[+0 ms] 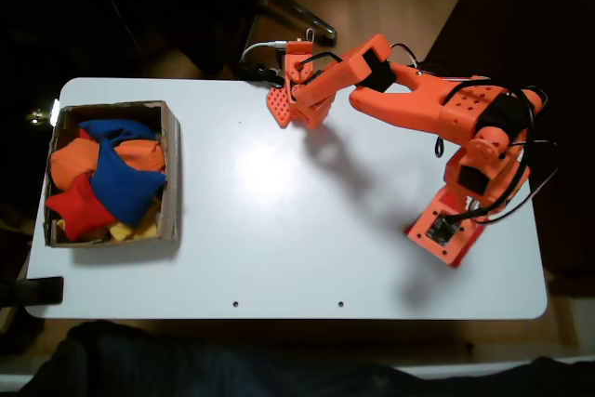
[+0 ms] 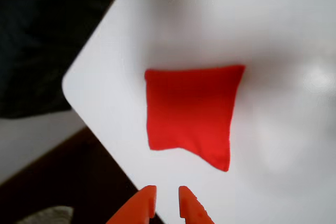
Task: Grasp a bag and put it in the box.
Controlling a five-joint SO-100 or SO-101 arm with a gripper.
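Note:
A bright red square bag (image 2: 191,113) lies flat on the white table close to its edge. In the fixed view the bag (image 1: 277,106) sits toward the table's right end, mostly hidden under the gripper. My gripper (image 2: 167,203) hovers above and just beside it, and its orange fingertips (image 2: 146,204) stand a narrow gap apart with nothing between them. In the fixed view the gripper (image 1: 292,99) hangs over the bag. The brown cardboard box (image 1: 171,166) stands at the table's left end.
The box holds several beanbags: a blue one (image 1: 123,178), orange ones (image 1: 72,161) and another red one (image 1: 80,207). The arm's base (image 1: 446,228) sits at the middle of the table's top edge in the fixed view. The white table (image 1: 297,230) has dark floor beyond its far edge.

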